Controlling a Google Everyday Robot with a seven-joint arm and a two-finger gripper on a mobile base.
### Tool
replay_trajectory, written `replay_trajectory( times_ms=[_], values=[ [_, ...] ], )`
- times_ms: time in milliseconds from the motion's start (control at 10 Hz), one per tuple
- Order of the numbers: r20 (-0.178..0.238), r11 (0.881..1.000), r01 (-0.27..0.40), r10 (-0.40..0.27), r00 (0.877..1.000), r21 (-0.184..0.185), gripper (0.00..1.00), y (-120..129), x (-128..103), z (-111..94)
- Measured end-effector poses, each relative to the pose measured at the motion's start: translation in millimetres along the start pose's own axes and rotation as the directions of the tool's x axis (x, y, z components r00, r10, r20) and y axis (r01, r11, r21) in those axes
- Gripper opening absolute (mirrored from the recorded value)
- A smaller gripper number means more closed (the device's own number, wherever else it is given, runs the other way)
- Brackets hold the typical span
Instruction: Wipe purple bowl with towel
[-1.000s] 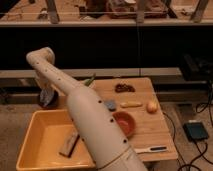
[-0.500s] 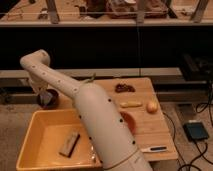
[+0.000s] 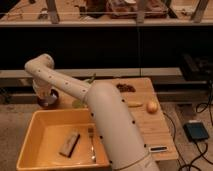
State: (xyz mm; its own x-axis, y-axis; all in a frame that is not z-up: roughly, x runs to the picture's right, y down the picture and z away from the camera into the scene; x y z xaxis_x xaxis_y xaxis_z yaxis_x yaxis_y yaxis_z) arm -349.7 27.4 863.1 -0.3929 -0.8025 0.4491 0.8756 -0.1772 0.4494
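Note:
The purple bowl (image 3: 50, 100) sits at the far left end of the wooden table (image 3: 150, 127), small, dark and round. My gripper (image 3: 44, 95) hangs straight down from the bent white arm, right at the bowl's left rim. It is shut, with a bit of pale grey-blue towel (image 3: 41, 92) bunched at its tip, touching the bowl. The rest of the towel is hidden by the wrist.
A yellow bin (image 3: 30, 145) stands in front of the table, holding a brown block (image 3: 70, 144) and a fork (image 3: 91, 142). On the table lie a round yellow fruit (image 3: 151, 106), a dark snack pile (image 3: 125, 87) and a knife. My arm covers the table's middle.
The forearm has swung lower and to the right across the table, now hiding the orange bowl. The gripper has stayed at the purple bowl, shifting only slightly.

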Motion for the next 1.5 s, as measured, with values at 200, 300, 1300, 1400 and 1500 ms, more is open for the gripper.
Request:
replay_trajectory(
  times_ms=[200,300,1300,1400,1500],
  values=[
    [-0.015,0.998,-0.058,0.058,0.998,-0.027,0.00,37,-3,-7],
    [-0.020,0.996,-0.079,0.078,0.997,-0.040,0.00,49,0,-8],
    [-0.218,1.000,0.014,-0.009,0.976,0.024,0.00,-4,57,16],
    [-0.208,0.998,0.046,-0.037,0.977,0.042,0.00,-14,56,20],
    [-0.200,0.994,0.087,-0.073,0.977,0.061,0.00,-27,51,21]
  ],
)
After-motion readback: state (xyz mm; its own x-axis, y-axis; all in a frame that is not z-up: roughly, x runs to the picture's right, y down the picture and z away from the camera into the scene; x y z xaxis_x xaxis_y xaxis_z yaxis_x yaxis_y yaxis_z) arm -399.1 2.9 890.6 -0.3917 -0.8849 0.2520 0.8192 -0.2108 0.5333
